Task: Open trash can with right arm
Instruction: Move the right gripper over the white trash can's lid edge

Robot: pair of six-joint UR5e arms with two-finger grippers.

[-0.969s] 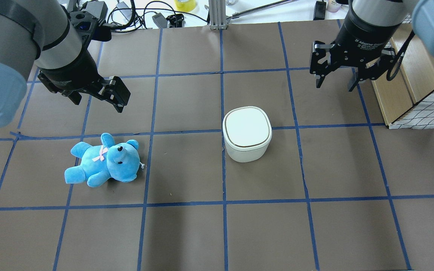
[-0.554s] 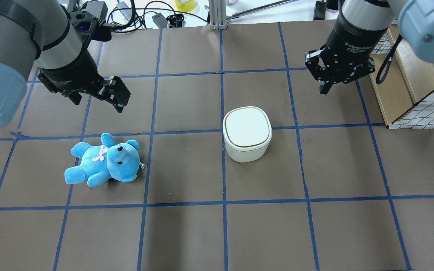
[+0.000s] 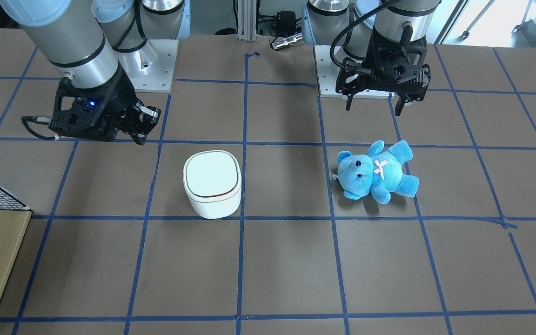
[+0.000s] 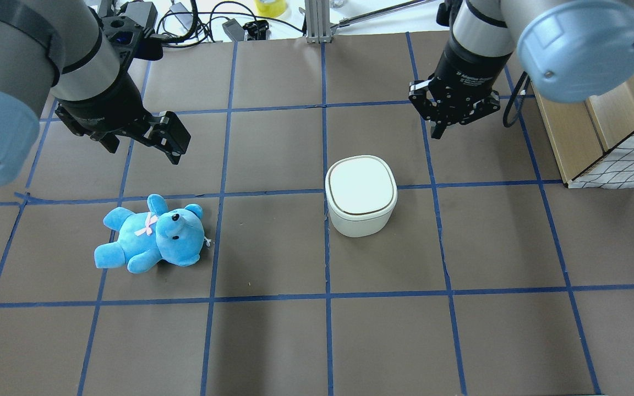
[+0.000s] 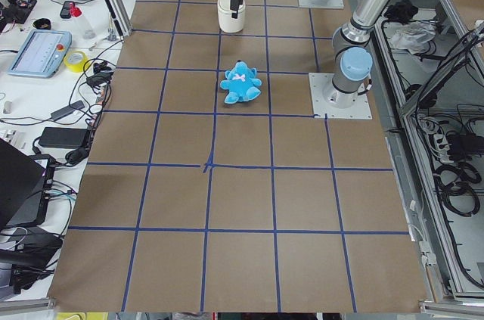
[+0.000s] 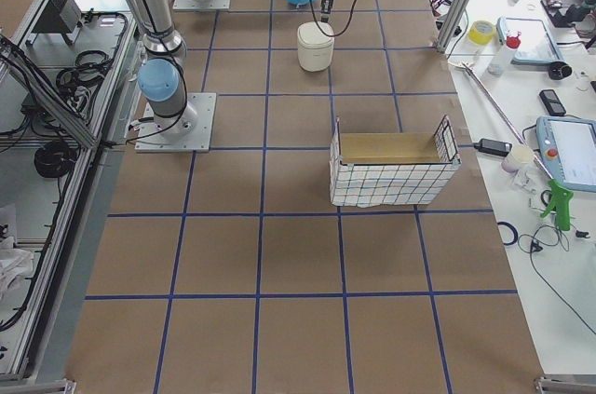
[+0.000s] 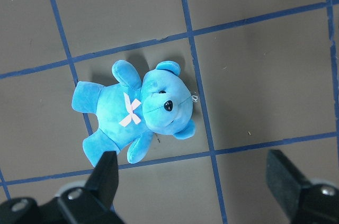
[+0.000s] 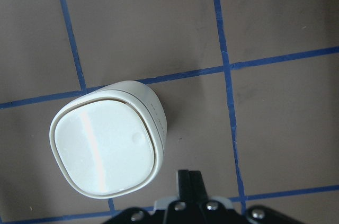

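The white trash can (image 4: 361, 187) stands with its lid closed near the table's middle; it also shows in the front view (image 3: 212, 179) and the right wrist view (image 8: 103, 147). My right gripper (image 4: 437, 132) hangs above the table behind and to the right of the can, apart from it, with its fingers (image 8: 189, 181) pressed together and nothing between them. Its blue light shows in the front view (image 3: 140, 137). My left gripper (image 4: 143, 147) is open and empty, above the table behind the blue teddy bear (image 4: 152, 234), its fingers (image 7: 106, 173) wide apart.
A wooden crate with a wire-mesh side (image 4: 619, 159) stands at the right edge, close beside the right arm. Cables and tools (image 4: 201, 22) lie past the table's far edge. The bear (image 3: 375, 172) lies on the robot's left half.
My right gripper has shut its fingers and moved left, closer to the trash can. The left arm, the bear and the can have not moved.
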